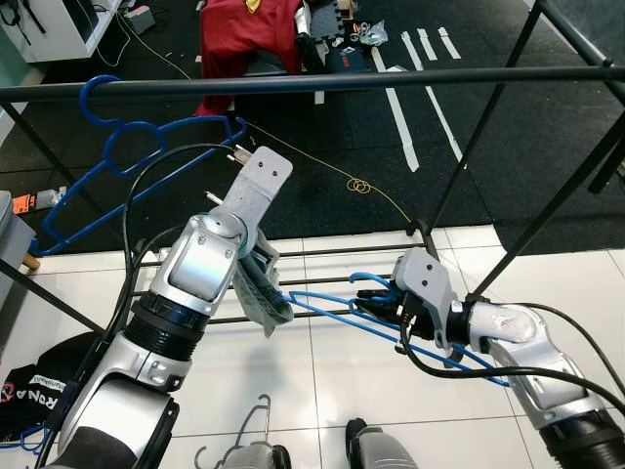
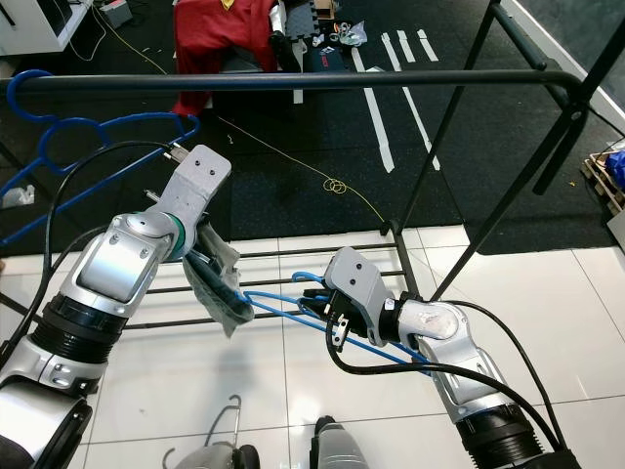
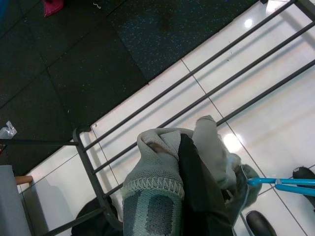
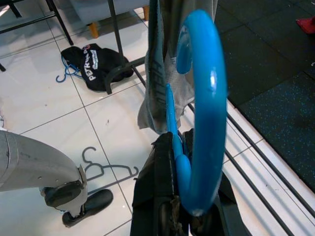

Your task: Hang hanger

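Left eye view: black rail [image 1: 322, 82] spans the scene at the far side. A dark blue hanger [image 1: 127, 147] hangs on it at far left. The right gripper [image 1: 383, 305] sits low at right, closed on the neck of a light blue hanger [image 1: 337, 311] that lies roughly level, its arm reaching left to a grey cloth [image 1: 259, 288]. The left gripper [image 1: 256, 283] is clamped on that cloth.

Right eye view: same layout. A grey hanger [image 2: 217, 430] lies on the white floor [image 2: 547, 293], near side. A red garment [image 2: 220, 39] lies far off on the dark mat.

Left wrist view: black fingers [image 3: 197, 191] closed over the bunched cloth; light blue hanger tip just beside it.

Right wrist view: fingers shut at the base of the light blue hook [image 4: 206, 98]; cloth draped beyond it.
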Robot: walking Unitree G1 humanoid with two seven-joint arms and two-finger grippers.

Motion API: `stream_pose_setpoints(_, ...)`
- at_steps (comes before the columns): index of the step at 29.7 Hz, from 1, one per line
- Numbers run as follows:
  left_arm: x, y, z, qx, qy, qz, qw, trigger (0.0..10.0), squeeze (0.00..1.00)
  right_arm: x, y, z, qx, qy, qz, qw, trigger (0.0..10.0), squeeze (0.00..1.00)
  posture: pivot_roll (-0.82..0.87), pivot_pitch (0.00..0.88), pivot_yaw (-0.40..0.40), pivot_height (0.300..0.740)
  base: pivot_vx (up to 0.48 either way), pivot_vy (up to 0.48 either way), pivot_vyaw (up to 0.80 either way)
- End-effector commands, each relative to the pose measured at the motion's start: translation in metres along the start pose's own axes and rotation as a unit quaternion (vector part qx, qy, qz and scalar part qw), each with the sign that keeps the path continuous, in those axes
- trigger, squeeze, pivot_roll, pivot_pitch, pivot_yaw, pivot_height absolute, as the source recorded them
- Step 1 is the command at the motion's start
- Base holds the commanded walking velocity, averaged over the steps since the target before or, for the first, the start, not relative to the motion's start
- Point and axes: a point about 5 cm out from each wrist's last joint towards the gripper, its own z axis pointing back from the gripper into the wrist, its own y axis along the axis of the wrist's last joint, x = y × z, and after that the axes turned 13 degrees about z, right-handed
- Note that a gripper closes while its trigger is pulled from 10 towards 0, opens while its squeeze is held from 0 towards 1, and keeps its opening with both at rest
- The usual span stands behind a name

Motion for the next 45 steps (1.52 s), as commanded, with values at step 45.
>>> stream_pose_setpoints(45,0.0051,0.0029,0.0008,0.001,0.003,-0.005,1.000,10.0,0.00,-0.0056,-0.0043,-0.0068,0.003,0.005,-0.016,1.000,10.0,0.00,-0.06,0.111,0.110,0.740,0.000,0.000,0.00)
